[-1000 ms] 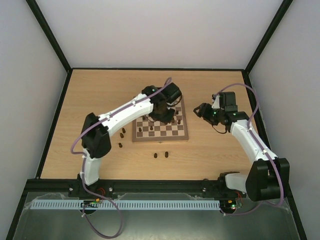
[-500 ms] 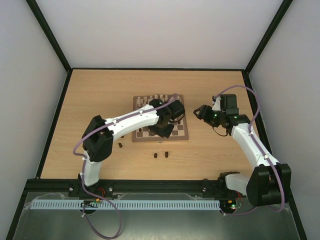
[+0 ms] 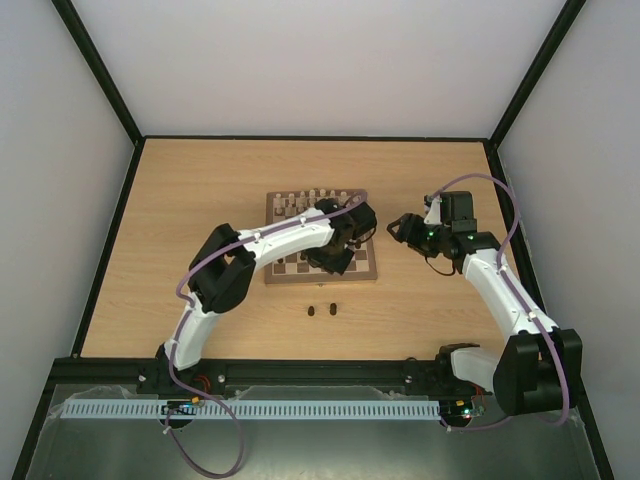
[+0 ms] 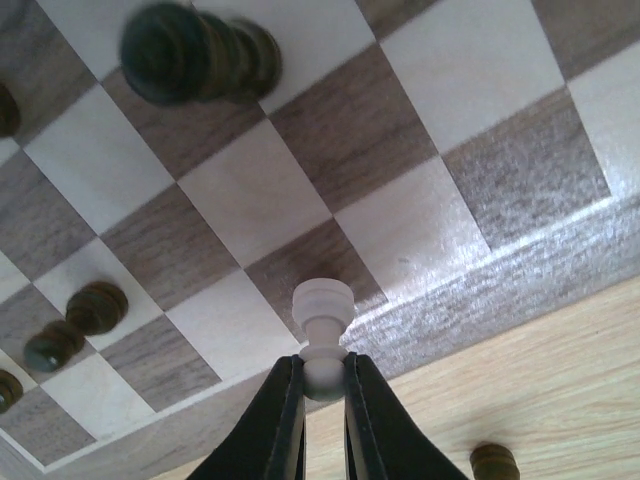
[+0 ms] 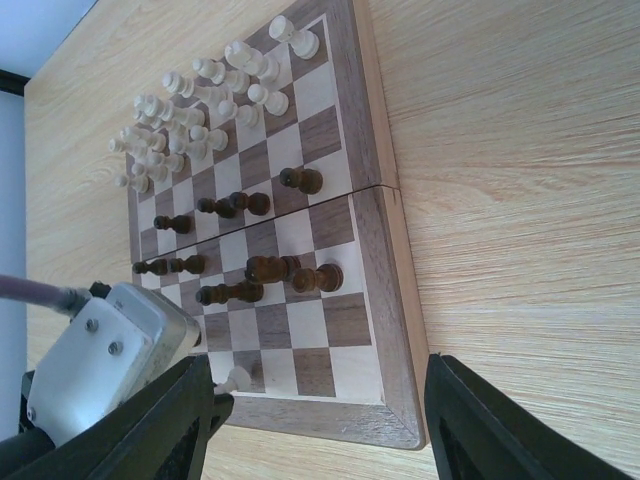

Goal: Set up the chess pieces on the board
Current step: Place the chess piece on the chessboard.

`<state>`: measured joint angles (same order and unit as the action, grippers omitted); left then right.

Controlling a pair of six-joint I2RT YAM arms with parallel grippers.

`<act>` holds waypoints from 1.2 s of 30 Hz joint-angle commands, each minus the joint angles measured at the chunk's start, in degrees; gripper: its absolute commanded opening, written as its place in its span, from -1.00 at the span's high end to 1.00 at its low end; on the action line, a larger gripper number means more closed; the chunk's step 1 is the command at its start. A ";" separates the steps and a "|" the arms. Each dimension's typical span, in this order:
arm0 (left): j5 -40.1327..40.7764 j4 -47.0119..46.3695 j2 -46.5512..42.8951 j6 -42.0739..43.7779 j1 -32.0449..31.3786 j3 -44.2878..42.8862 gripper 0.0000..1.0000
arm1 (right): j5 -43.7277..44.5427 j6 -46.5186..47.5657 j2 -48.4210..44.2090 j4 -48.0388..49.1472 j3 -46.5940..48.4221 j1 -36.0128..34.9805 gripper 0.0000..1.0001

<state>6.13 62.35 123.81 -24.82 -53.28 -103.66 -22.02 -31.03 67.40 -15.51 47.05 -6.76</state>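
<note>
Many chess pieces (image 5: 300,181) stand on the board (image 5: 392,300).

We see the board (image 3: 283,273) central on the table (image 3: 200,190), chess pieces (image 5: 212,72) crowding its far rows, two stray pieces (image 3: 312,311) lying before it.

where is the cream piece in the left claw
In the left wrist view, the pale cream wooden chess piece is pinched in the left claw, over the checkered wooden board's near edge.

Pale wood table (image 3: 200,190) enclosed by plain white walls (image 3: 320,60), black edging (image 3: 103,70)
</note>
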 commanded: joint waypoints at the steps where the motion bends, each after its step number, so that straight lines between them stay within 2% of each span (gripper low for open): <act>1: -0.52 0.52 1.32 1.52 1.39 -2.51 0.82 | -0.48 0.86 -0.66 -1.28 -0.60 0.17 -0.18; 6: -0.98 0.43 2.01 1.96 1.64 -2.94 0.69 | -0.79 0.88 -0.17 -1.02 -0.57 0.20 -0.18; 21: -2.51 0.87 1.32 2.33 0.99 -1.28 0.68 | -1.10 0.99 0.28 -0.46 -1.03 0.17 -0.18; 28: -2.70 0.72 1.40 2.47 0.98 -1.33 0.43 | -1.37 0.97 0.45 -0.38 -1.04 0.18 -0.18; 36: -2.49 1.26 0.78 2.21 0.82 -2.95 0.38 | -1.36 0.97 0.46 -0.30 -1.19 0.14 -0.18</act>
<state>3.88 61.84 125.56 -22.87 -52.12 -105.01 -22.35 -30.83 67.57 -15.11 46.46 -6.74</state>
